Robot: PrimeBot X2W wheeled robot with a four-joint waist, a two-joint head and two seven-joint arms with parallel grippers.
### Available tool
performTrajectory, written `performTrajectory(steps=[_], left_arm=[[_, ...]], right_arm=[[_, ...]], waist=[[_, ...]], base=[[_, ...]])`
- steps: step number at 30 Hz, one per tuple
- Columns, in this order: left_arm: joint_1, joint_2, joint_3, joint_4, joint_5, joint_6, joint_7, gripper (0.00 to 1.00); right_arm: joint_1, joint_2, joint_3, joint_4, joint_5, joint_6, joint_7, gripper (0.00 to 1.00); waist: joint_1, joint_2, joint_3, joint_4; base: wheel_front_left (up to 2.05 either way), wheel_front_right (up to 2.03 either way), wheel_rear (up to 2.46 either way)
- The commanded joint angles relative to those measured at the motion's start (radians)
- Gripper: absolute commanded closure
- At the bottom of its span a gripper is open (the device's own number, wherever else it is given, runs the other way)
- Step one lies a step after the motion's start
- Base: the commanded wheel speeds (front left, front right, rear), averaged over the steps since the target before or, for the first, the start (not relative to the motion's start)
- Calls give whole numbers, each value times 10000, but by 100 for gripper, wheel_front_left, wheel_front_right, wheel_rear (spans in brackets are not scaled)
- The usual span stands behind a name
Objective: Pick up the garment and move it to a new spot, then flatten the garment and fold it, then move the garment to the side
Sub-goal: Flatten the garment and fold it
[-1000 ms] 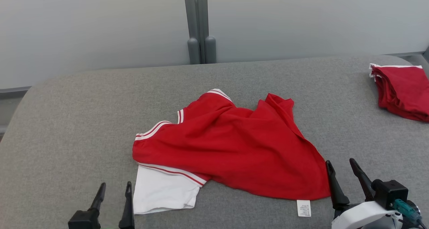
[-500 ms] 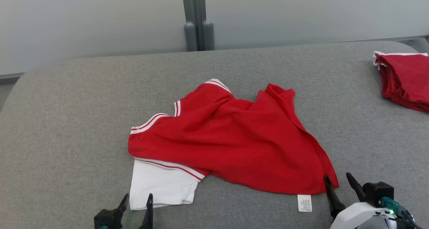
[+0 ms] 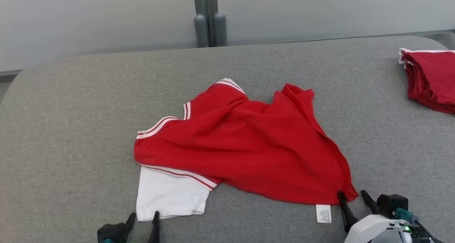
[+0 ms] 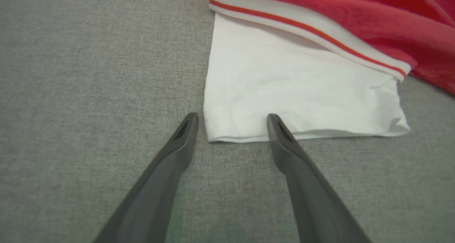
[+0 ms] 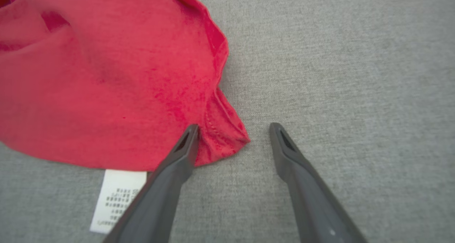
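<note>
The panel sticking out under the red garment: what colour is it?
The panel is plain white, below a red-striped white band; clearest in the left wrist view.

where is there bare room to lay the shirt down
Widest bare patch: left of the shirt, to the cushion edge. Another between shirt and folded stack. Crowded at the near edge, where left hand and right hand sit at the hem.

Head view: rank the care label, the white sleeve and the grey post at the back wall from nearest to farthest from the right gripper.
1. The care label: just left of the right gripper, below the garment hem.
2. The white sleeve: well off to the left, on the near side of the table.
3. The grey post: beyond the table's far edge, up and left.
</note>
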Motion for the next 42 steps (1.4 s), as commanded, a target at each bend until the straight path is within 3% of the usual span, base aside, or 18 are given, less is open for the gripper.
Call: performTrajectory(steps=[1,2,3,4,5,6,18,26,34,42], left_arm=[[-147,22,-73,171,-165,-22,20,0],[-181,22,-117,273,-247,-22,22,0],[-226,18,-206,357,-348,-22,23,0],[-257,20,-270,381,-430,-22,23,20],[-295,16,-369,380,-552,-22,23,78],[-318,16,-470,368,-597,-22,23,100],[-662,143,-494,-1760,-913,-22,11,100],[-2446,917,-893,-2709,-899,-22,11,100],[-7050,2336,-2142,-1346,-1514,-23,75,100],[-11792,2872,-3274,575,-2544,-20,570,100]], right_arm=[[-65,45,96,300,108,-15,28,0],[-112,72,127,416,168,-15,31,0],[-157,106,192,517,248,-15,34,21],[-195,126,244,549,310,-13,37,71],[-243,147,323,544,403,-10,37,100],[-266,176,400,495,466,-10,37,100],[-450,-90,866,-1568,1157,-12,14,100],[-2200,-558,1412,-2247,1780,-12,14,100],[-6459,-1061,2128,-1013,2710,-12,199,100],[-11153,-1148,1942,1204,4059,-12,1221,100]], waist=[[0,0,-2,6],[0,0,-3,7],[0,0,-13,8],[0,0,-22,8],[0,0,-29,8],[0,0,-36,8],[0,0,-99,-94],[0,0,122,-284],[0,0,1277,-502],[0,0,2298,-544]], base=[[0,0,0],[0,0,0],[0,0,0],[0,0,0],[0,0,0],[0,0,0],[0,0,0],[0,0,0],[0,0,0],[0,0,0]])
